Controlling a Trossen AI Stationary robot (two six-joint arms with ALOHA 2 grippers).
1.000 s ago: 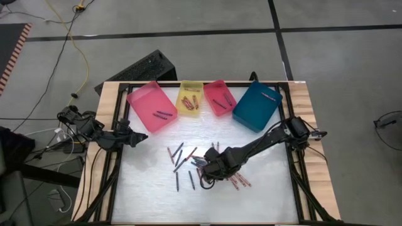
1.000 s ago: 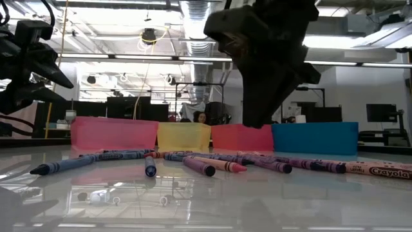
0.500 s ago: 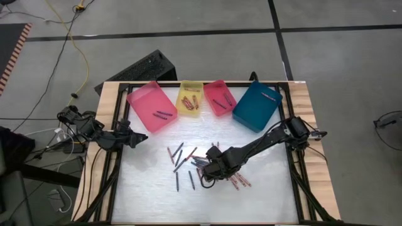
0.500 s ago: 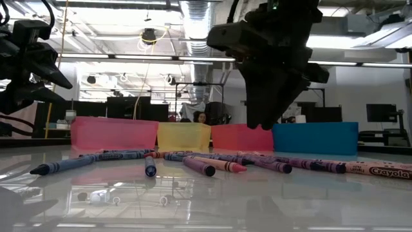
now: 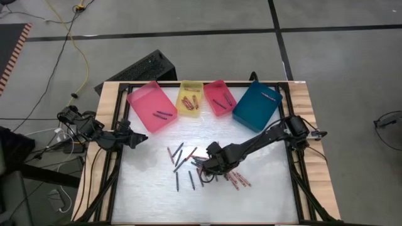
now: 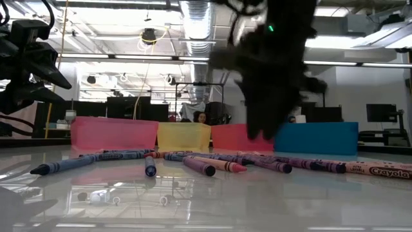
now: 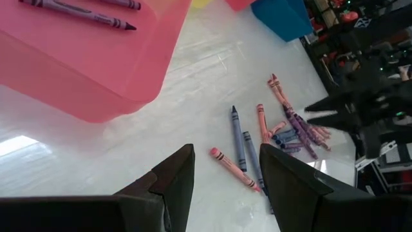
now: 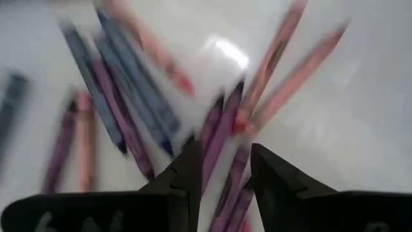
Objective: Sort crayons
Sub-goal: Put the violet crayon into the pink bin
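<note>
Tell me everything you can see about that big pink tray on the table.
The pink tray is a shallow rectangular bin of translucent plastic with low walls. It sits turned at an angle at the table's far left, leftmost in a row of four trays, beside the yellow tray. Two dark purple crayons lie on its floor. The left hand hovers just in front of it, open, not touching it.

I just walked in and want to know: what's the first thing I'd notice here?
A messy pile of crayons lies in the middle of the white table, with the right gripper open just above it. Behind them, four bright trays line the far edge. The left gripper waits open near the pink tray.
</note>
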